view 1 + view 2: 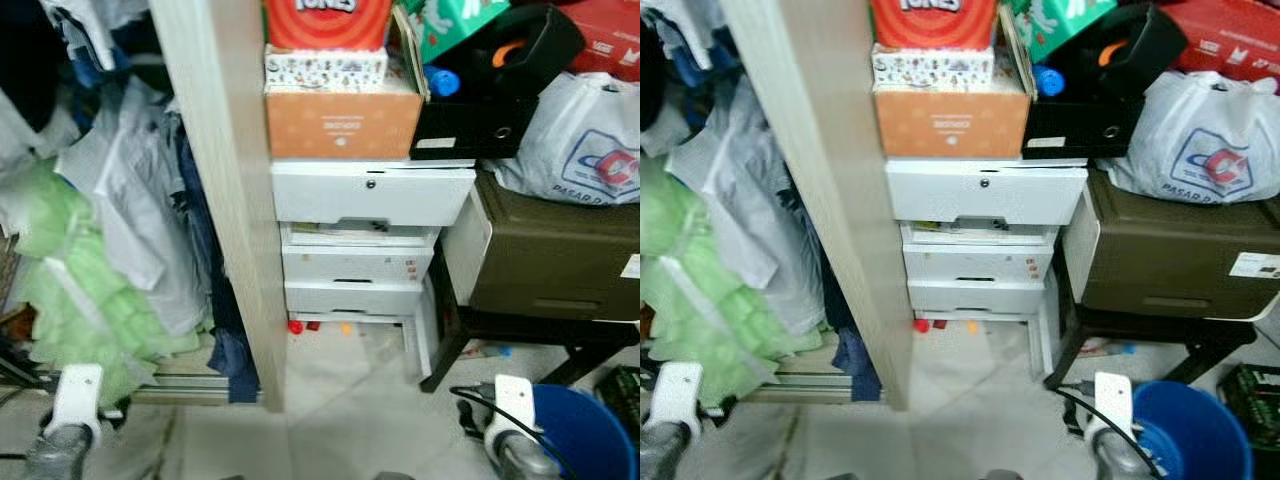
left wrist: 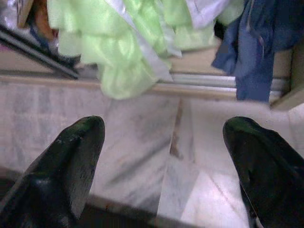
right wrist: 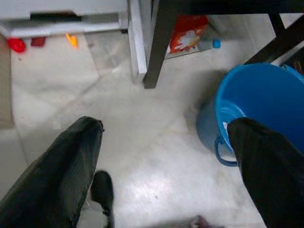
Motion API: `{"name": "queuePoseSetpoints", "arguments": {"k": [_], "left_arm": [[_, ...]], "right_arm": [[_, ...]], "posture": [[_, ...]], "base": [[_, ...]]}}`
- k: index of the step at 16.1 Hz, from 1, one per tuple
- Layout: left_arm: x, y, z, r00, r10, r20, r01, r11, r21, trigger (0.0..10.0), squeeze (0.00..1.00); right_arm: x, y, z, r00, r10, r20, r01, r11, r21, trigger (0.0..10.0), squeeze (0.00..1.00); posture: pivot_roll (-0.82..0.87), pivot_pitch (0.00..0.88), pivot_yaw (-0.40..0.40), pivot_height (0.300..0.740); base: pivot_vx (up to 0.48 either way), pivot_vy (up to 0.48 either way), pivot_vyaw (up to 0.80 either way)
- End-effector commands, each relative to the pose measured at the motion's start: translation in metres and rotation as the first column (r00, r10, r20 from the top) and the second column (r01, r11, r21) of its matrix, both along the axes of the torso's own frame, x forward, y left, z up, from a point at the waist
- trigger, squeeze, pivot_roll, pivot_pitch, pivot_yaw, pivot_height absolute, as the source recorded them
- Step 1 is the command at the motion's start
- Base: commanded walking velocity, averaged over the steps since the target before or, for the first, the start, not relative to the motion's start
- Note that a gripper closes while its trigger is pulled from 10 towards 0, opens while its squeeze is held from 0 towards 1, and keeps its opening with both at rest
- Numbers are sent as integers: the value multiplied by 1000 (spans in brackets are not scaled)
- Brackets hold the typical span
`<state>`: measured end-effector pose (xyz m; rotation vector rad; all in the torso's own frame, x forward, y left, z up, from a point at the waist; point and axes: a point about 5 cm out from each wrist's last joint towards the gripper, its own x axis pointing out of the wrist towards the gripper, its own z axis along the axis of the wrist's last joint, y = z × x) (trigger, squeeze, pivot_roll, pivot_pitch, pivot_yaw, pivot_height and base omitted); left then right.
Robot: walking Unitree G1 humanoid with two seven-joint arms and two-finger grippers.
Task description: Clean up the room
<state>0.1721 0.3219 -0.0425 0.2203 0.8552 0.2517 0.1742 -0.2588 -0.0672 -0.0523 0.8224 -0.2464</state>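
Both pincers hang low with fingers spread, empty: left pincer (image 2: 164, 156) over pale marble floor (image 1: 340, 400) near green frilly clothes (image 1: 70, 270), right pincer (image 3: 166, 161) beside a round blue plastic bucket (image 3: 266, 99). Ahead, a white three-drawer unit (image 1: 365, 240) carries an orange cardboard box (image 1: 340, 122); right, a white plastic bag (reading "PASAR") (image 1: 585, 145) sits on a dark olive cabinet (image 1: 560, 255). Small red bits (image 1: 297, 326) lie under the drawers.

We hold both arms low in front of us, wrists down. Our left claw (image 2: 164, 156) has its fingers spread wide, empty; our right claw (image 3: 166, 156) likewise gapes, holding nothing.
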Motion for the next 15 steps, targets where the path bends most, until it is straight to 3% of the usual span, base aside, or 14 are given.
{"name": "queuePoseSetpoints", "arguments": {"k": [1, 9, 15], "left_arm": [[-1, 5, 1, 1000, 5, -21, -5, 1000, 28, 10000, 0], [0, -2, -2, 1000, -25, -16, 26, 1000, 14, 10000, 0], [3, -4, 0, 999, -33, 3, 33, 999, 5, 10000, 0]], "right_arm": [[0, 0, -1, 1000, 21, -20, -21, 1000, -19, 10000, 0], [0, 0, -1, 998, 53, -17, -53, 997, -46, 10000, 0], [0, 0, -1, 999, 49, -17, -50, 998, -41, 10000, 0]], "posture": [[-14, 0, 15, 740], [-26, 0, 19, 740], [-29, 0, 19, 740]], "base": [[0, 0, 0], [0, 136, 0], [383, 0, 0]]}}
